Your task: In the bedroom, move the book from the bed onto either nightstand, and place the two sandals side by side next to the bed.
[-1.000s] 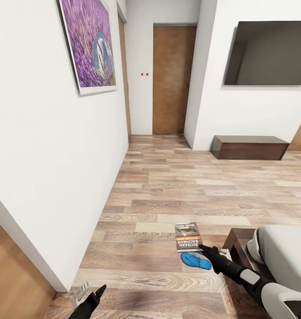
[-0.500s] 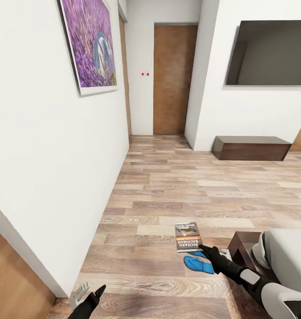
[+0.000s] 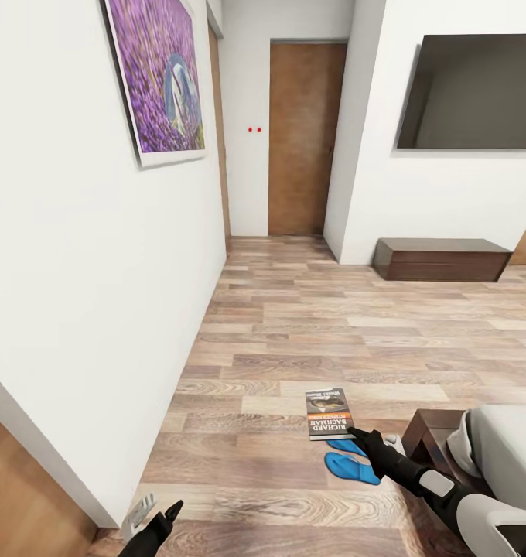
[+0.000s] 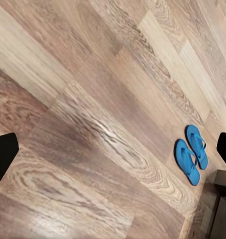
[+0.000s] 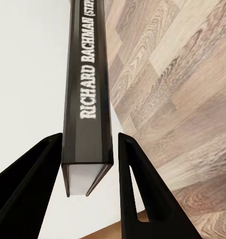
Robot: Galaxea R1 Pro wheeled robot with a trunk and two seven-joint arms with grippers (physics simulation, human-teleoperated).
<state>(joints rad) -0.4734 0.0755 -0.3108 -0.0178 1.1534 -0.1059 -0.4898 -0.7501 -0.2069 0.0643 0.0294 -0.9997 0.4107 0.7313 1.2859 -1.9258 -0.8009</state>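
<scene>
My right gripper (image 3: 357, 435) is shut on the book (image 3: 329, 414), a dark paperback with an orange band, held above the plank floor. In the right wrist view the book's spine (image 5: 88, 99), lettered RICHARD BACHMAN, stands between the two black fingers (image 5: 142, 194). The two blue sandals (image 4: 191, 154) lie side by side on the floor by the bed's dark corner; one sandal (image 3: 352, 468) shows just below the book. The bed (image 3: 510, 441) is at the lower right. My left gripper (image 3: 156, 515) hangs open low at the left. The nightstand is out of view.
A white wall with a purple painting (image 3: 155, 77) runs close along my left. Ahead are a wooden door (image 3: 298, 139), a wall-mounted TV (image 3: 472, 89) and a low dark cabinet (image 3: 437, 259) beneath it. Open plank floor stretches between them.
The whole picture has slid slightly right, so the camera has moved. A second sandal now peeks out beside the first. The book stays in my right gripper.
</scene>
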